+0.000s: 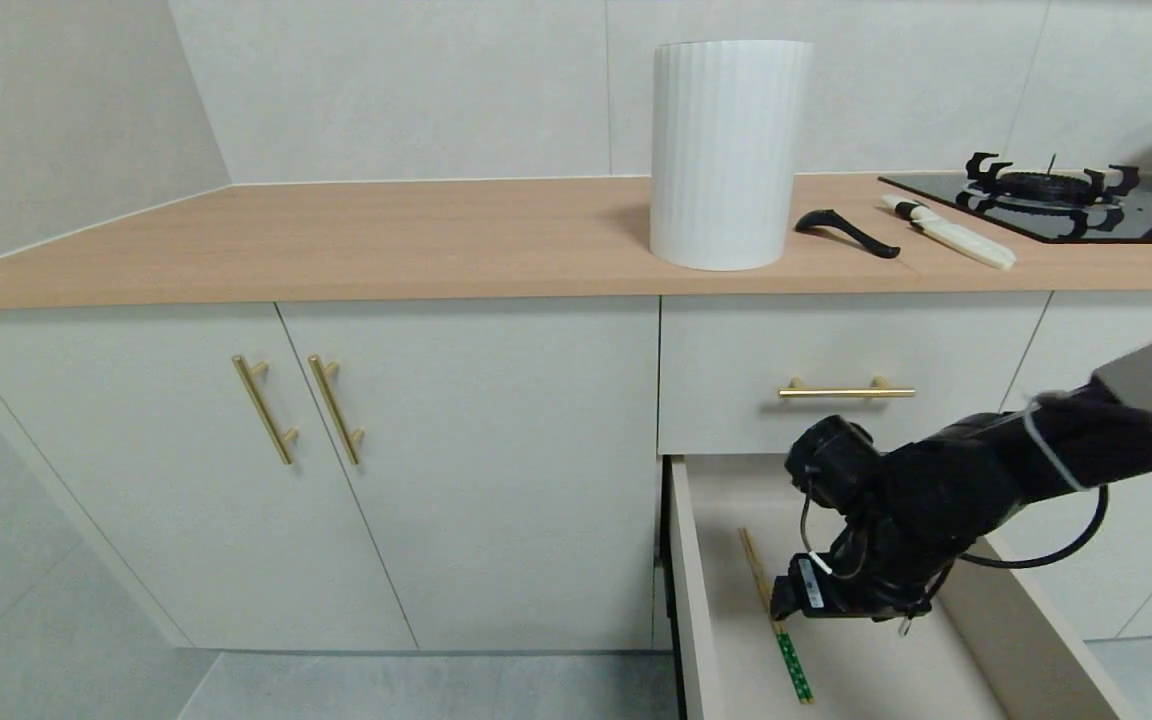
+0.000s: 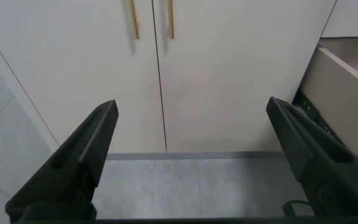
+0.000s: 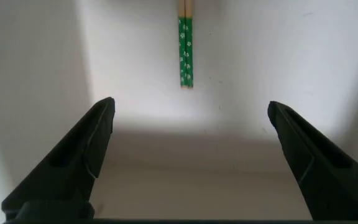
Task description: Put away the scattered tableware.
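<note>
Two chopsticks (image 1: pixel 793 665) lie flat in the open drawer (image 1: pixel 688 580) just ahead of the right hand (image 3: pixel 190 109), which hangs wide open and empty, so they look stowed, not held.

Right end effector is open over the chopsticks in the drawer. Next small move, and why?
Probably lift the right end effector straight up out of the drawer: it is open and empty, the chopsticks lie on the drawer floor, and a knife and black-handled utensil wait on the counter.
</note>
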You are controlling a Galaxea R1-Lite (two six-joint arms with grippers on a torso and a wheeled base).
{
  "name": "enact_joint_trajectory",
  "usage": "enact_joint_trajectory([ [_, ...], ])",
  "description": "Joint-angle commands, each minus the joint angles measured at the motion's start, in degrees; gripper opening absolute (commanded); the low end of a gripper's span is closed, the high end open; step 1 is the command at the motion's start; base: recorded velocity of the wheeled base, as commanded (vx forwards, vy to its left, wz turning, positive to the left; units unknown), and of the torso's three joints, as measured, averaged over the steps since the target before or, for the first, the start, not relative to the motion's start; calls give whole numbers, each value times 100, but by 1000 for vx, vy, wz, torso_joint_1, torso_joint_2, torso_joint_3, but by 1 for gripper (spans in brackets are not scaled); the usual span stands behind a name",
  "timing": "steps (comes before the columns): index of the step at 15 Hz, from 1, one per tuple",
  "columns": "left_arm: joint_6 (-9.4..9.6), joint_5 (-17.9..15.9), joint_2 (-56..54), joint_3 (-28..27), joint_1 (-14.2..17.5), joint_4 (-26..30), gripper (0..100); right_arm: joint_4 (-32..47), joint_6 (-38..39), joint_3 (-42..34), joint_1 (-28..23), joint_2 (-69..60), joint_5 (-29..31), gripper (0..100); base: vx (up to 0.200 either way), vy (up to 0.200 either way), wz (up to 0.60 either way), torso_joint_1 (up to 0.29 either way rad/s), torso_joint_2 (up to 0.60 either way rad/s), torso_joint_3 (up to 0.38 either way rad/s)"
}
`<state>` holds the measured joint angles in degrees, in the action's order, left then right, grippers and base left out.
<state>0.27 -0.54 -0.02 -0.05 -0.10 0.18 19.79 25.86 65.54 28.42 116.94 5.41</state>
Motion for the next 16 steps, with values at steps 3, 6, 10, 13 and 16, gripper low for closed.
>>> enact_joint_trajectory([
  [3, 0, 1, 2, -4, 1, -1, 100, 245, -213, -6, -451, -2158, -31, 100, 0, 0, 0, 0, 0, 0],
  [6, 0, 1, 2, -4, 1, -1, 100, 245, -547, -50, -697, -2747, 12, 100, 0, 0, 0, 0, 0, 0],
  [10, 0, 1, 2, -4, 1, -1, 100, 236, -687, -50, -829, -3011, 30, 100, 0, 0, 0, 0, 0, 0],
  [13, 0, 1, 2, 5, 1, -1, 100, 201, -801, -138, -829, -3072, 39, 100, 0, 0, 0, 0, 0, 0],
  [16, 0, 1, 2, 5, 1, -1, 100, 201, -810, -138, -829, -3064, 39, 100, 0, 0, 0, 11, -72, -58],
])
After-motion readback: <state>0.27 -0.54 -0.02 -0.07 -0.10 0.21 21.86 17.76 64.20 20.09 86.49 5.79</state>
